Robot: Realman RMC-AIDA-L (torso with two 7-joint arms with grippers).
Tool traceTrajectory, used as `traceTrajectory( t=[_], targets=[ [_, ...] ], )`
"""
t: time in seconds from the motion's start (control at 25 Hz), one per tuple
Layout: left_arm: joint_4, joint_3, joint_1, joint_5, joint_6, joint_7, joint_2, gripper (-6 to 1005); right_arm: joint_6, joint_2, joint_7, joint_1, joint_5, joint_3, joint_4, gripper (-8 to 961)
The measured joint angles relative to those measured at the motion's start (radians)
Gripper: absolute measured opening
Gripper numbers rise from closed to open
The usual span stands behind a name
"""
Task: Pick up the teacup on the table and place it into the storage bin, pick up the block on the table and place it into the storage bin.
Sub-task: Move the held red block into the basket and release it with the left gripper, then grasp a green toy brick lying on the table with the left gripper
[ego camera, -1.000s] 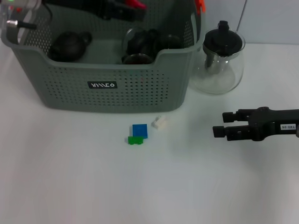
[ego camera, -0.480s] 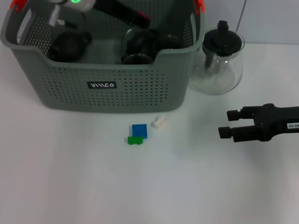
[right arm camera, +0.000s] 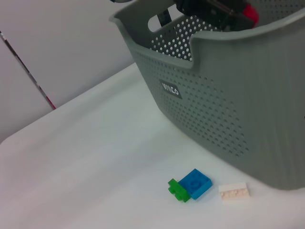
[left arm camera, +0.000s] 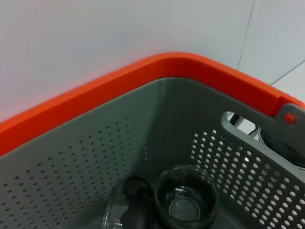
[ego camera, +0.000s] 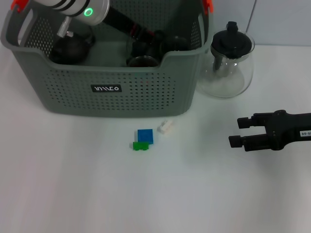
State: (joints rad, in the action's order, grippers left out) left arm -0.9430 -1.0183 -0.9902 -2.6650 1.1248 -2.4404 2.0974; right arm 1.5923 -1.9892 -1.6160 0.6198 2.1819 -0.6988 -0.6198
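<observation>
The grey-green storage bin (ego camera: pixel 73 92) stands at the back of the white table. My left arm reaches down into it, and the left gripper (ego camera: pixel 146 39) sits among dark teaware there. In the left wrist view, a clear glass teacup (left arm camera: pixel 187 200) stands upright on the floor of the bin (left arm camera: pixel 95 157). A blue block (ego camera: pixel 145 136) joined to a green block (ego camera: pixel 140 145) lies on the table in front of the bin, with a small white block (ego camera: pixel 165 127) beside them. My right gripper (ego camera: pixel 235 132) hovers open at the right, well clear of the blocks and holding nothing.
A glass teapot with a black lid (ego camera: pixel 227 63) stands just right of the bin. A dark teapot (ego camera: pixel 73 46) lies in the bin's left part. The right wrist view shows the bin's front wall (right arm camera: pixel 228 95) and the blue block (right arm camera: pixel 195 183) on bare table.
My left arm has swung lower and further into the bin. The right gripper has drifted slightly to the right. The blocks have not moved.
</observation>
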Motion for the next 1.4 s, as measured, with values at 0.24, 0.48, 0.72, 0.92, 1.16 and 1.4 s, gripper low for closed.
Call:
traceTrajectory(
  t=[0.24,0.48,0.72,0.92,1.16,1.4],
  targets=[
    [-0.006,-0.003,0.001,-0.001,0.000,-0.002,0.002,709,0.001,0.000,0.003,0.004,0.000,-0.001,0.000,837],
    [-0.183,0.019,0.054,0.089,0.118,0.026,0.021,719,0.002,0.000,0.008,0.005,-0.001,-0.001,0.000,837],
    [-0.550,0.046,0.236,0.527,0.482,0.204,0.024,718,0.001,0.000,0.018,-0.002,-0.004,0.005,0.000,837],
    [-0.682,0.081,0.313,0.682,0.792,0.307,0.044,717,0.000,0.001,0.015,-0.005,-0.008,0.012,0.000,837],
    [-0.745,-0.078,0.395,0.459,0.819,0.225,0.073,717,-0.001,0.002,0.006,-0.006,-0.007,0.023,0.000,838],
    [-0.558,-0.194,0.365,0.301,0.734,-0.070,0.076,714,0.001,0.007,0.023,-0.002,-0.004,0.014,0.000,838]
  ],
)
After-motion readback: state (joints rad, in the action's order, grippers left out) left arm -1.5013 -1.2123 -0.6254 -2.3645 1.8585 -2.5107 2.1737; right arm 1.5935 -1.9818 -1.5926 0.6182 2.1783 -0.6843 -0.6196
